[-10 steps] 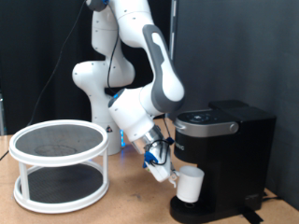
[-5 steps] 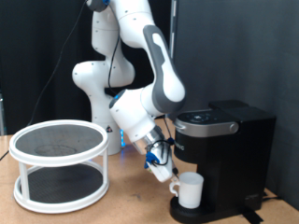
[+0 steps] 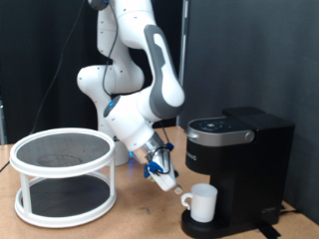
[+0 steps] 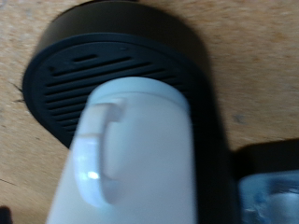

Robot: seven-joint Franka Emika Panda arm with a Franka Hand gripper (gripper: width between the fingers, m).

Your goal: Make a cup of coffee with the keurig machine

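Note:
The white cup stands upright on the round drip tray of the black keurig machine, under its brew head, with the lid closed. My gripper hangs just off the cup's handle side, towards the exterior view's left, open and holding nothing. In the wrist view the cup fills the middle with its handle facing the camera, and the ribbed black drip tray lies under it. No coffee pod shows.
A white two-tier round table with a dark mesh top stands at the exterior view's left on the wooden tabletop. The arm's white base rises behind it, against a black curtain.
The cup was set down upright on the drip tray and let go. My gripper then drew back from it towards the exterior view's left.

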